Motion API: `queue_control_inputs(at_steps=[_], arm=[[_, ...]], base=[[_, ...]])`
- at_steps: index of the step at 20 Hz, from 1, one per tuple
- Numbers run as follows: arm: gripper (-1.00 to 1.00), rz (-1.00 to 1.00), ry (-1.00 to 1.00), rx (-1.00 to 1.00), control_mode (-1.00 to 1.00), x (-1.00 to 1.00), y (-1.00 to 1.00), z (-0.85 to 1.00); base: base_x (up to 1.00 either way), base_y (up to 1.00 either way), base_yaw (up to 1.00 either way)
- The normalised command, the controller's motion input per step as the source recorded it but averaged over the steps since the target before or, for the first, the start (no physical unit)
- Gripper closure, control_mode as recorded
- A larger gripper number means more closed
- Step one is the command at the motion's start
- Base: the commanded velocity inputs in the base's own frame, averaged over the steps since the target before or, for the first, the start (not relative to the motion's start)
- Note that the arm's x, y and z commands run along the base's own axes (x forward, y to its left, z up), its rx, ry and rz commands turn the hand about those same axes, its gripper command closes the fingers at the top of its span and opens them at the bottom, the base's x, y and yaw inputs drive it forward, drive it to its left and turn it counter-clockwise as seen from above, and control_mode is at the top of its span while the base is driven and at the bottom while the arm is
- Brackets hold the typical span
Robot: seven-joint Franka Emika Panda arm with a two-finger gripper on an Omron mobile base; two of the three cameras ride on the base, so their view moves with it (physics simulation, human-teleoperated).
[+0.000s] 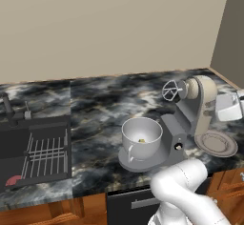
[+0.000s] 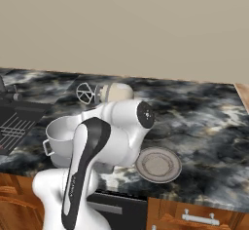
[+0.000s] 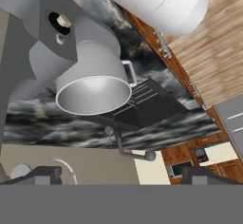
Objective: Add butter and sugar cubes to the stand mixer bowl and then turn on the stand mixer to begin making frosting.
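Claw [image 3: 121, 173] open, empty, beside stand mixer [image 1: 193, 109]; small round knob [image 3: 60, 22] ahead, on mixer's base beside stand mixer bowl [image 3: 93, 83].

The left base view looks forward and down from behind the arm's left side, covering the marble counter [image 1: 95, 105] from the sink [image 1: 35, 150] at its left edge to the stand mixer [image 1: 193, 109] near its right corner. The right base view faces the same counter from the arm's right. Both share the stand mixer bowl [image 1: 141, 137] and the round grey plate [image 2: 158, 164]. The hand view is rolled, close beside the bowl.
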Motion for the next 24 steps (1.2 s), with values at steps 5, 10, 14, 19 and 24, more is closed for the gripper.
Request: queue_control_inputs(at_steps=[5,10,14,19,24], arm=[[-1.00,0.00,-0.22,-0.07,-1.00,-0.32,-0.03,0.00],[-1.00,0.00,-0.08,-0.03,-1.00,-0.01,-0.45,-0.02],[-1.00,0.02,0.00,-0.01,-1.00,0.00,-0.87,-0.21],[-1.00,0.01,0.04,0.00,-1.00,0.20,-0.66,-0.05],[-1.00,0.12,-0.04,0.00,-1.00,0.73,-0.63,-0.08]], base=[[0.00,0.00,0.00],[0.00,0.00,0.00],[0.00,0.00,0.00],[0.00,0.00,0.00],[0.00,0.00,0.00]])
